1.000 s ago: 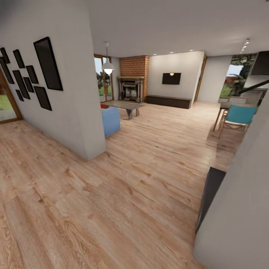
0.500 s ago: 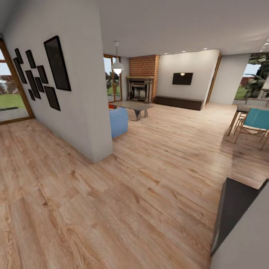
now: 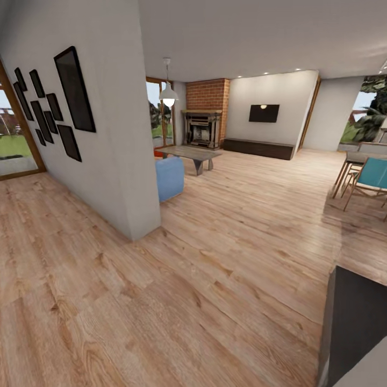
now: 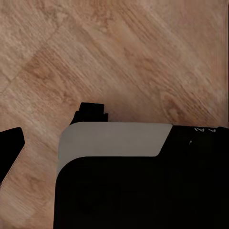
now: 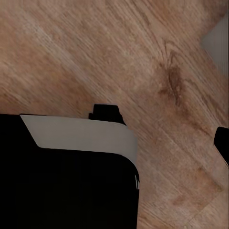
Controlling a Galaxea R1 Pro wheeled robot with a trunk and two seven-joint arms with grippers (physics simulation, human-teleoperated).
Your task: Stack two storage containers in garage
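Note:
The living room lies ahead in the head view, with its brick fireplace (image 3: 207, 112), low table (image 3: 191, 153) and blue sofa (image 3: 170, 177) on the wood-plank floor (image 3: 226, 252). A small orange-red sliver (image 3: 158, 153) peeks out behind the sofa; I cannot tell whether it is one of the storage containers. My left gripper (image 4: 114, 148) hangs over the planks beside my own dark base, one black fingertip (image 4: 10, 150) at the picture's edge. The right gripper (image 5: 114, 143) hangs likewise, its fingertip (image 5: 222, 143) at the edge. Both hold nothing.
A white wall (image 3: 115, 134) with black frames ends in a corner close at my left. A dark cabinet (image 3: 357, 322) stands near at the right. A teal chair (image 3: 371, 177) and dining table sit further right. Wide plank floor runs between toward the fireplace.
The whole head view has shifted: the camera turned left and moved forward, so the wall corner and the dark cabinet at the right sit differently. Nothing in the room itself moved.

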